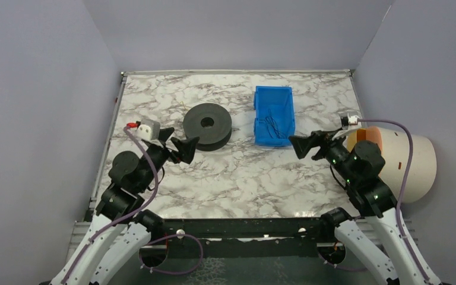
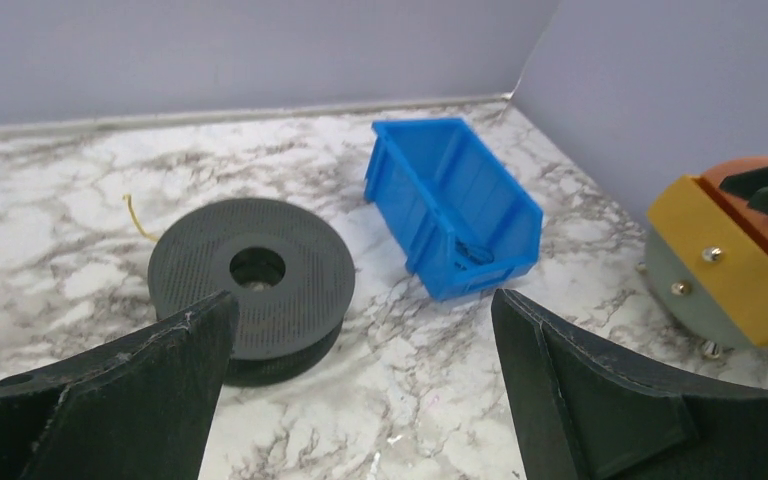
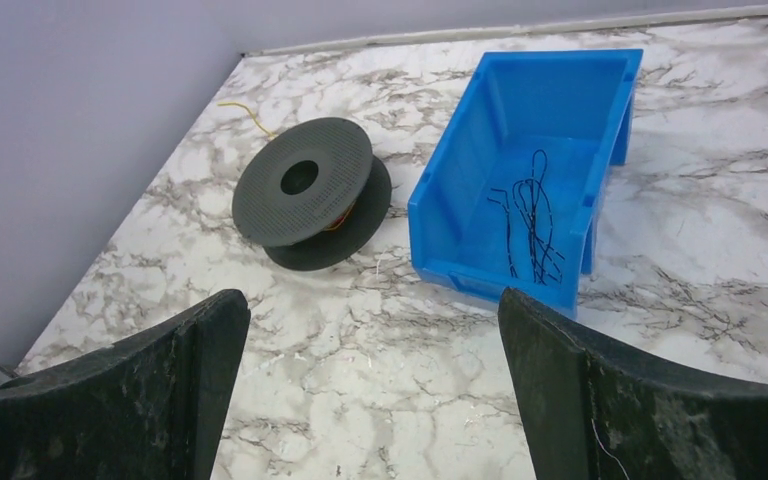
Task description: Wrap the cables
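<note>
Both jaws gape empty; thin black cables (image 3: pixel 532 215) lie tangled in blue bin (image 3: pixel 455 170)

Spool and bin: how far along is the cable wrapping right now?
Little looks done. The spool lies flat on the table with a loose yellow wire end sticking out beside it. Thin black strands lie loose in the blue bin. Nothing is in hand: the left gripper and right gripper are open and empty, short of both. Picking up and wrapping are all left.
</note>
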### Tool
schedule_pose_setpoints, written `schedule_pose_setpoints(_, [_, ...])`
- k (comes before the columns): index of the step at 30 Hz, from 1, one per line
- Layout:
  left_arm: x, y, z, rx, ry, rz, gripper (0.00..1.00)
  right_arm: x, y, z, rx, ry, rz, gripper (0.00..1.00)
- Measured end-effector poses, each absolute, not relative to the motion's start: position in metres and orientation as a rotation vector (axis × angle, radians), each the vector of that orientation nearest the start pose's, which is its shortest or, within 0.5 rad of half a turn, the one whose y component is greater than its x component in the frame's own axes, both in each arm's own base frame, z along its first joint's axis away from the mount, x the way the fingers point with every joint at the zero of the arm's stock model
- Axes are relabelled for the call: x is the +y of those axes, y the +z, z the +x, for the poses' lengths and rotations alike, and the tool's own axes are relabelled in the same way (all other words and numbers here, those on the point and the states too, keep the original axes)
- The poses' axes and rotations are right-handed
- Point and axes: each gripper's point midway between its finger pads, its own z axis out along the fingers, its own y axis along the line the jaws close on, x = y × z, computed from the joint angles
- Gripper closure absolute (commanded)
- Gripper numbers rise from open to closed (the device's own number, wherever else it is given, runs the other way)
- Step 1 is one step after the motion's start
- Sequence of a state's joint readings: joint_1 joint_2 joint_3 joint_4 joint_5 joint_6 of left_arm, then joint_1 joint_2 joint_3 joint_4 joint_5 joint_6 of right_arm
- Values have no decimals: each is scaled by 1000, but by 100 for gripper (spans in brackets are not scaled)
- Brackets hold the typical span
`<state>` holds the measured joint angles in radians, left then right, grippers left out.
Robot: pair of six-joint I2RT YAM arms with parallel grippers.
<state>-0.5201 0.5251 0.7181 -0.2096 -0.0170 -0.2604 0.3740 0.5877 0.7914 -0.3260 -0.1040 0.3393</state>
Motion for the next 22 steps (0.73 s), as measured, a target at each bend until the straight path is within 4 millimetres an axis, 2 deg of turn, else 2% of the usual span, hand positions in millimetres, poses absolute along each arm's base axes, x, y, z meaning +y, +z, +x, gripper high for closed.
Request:
schedule_pose_setpoints(2, [-137, 323, 219, 1521, -617, 203, 1, 121, 295, 229, 1693, 613, -92, 0])
schedule_pose_setpoints(5, [-133, 333, 206, 1436, -639, 215, 1, 111, 291, 221, 1656, 597, -57, 0])
schedule_pose_setpoints(10, [-129, 343, 200, 1381, -640, 217, 1, 97, 303, 215, 1588, 570, 11, 0])
schedule_pose_setpoints(18, [-137, 327, 214, 1447, -623, 232, 1, 96, 301, 218, 1601, 578, 51, 0])
schedule_pose_setpoints(22, [-139, 321, 218, 1475, -618, 235, 1, 106, 294, 222, 1642, 600, 13, 0])
